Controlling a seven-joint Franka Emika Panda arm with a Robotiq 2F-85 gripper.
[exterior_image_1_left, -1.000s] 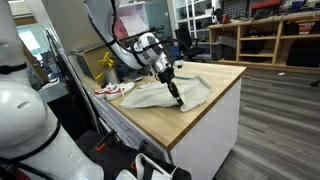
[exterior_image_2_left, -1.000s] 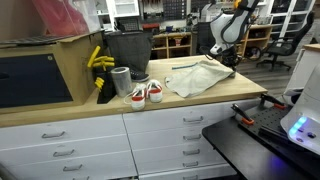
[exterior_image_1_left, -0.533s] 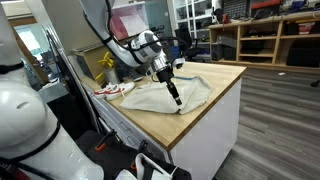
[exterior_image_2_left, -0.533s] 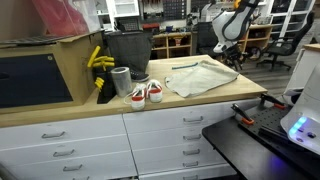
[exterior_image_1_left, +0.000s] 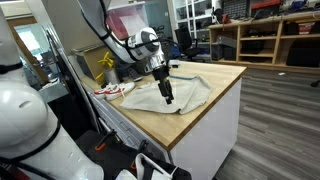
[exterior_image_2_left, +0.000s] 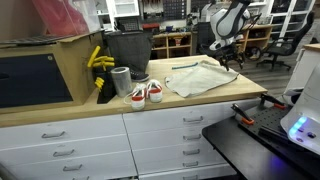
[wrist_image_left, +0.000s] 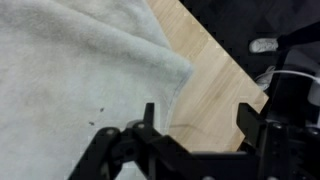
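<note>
A pale towel (exterior_image_1_left: 195, 92) lies spread and slightly rumpled on the wooden bench (exterior_image_1_left: 215, 115), near the end furthest from the pair of red and white shoes (exterior_image_2_left: 145, 94) and the dark bin (exterior_image_2_left: 125, 50). It shows in both exterior views (exterior_image_2_left: 205, 77). The end effector (exterior_image_1_left: 167, 98) hangs just above the towel, pointing down at the part nearest the bench's long edge. In the wrist view its fingers (wrist_image_left: 148, 115) stand well apart with nothing between them, so the end effector (wrist_image_left: 195, 115) is open and holds nothing. The towel (wrist_image_left: 80, 70) fills most of that view, with a rounded, doubled-over corner meeting bare wood (wrist_image_left: 215, 80). It looks light, soft and limp, with a fuzzy nap. It should sag and fold under its own weight rather than keep any shape, and it is neither slippery nor fragile. Flat cloth gives little to pinch, so the thick rolled corner or a raised wrinkle seems the best hold. A grip there would likely drag the rest along across the smooth wood.
</note>
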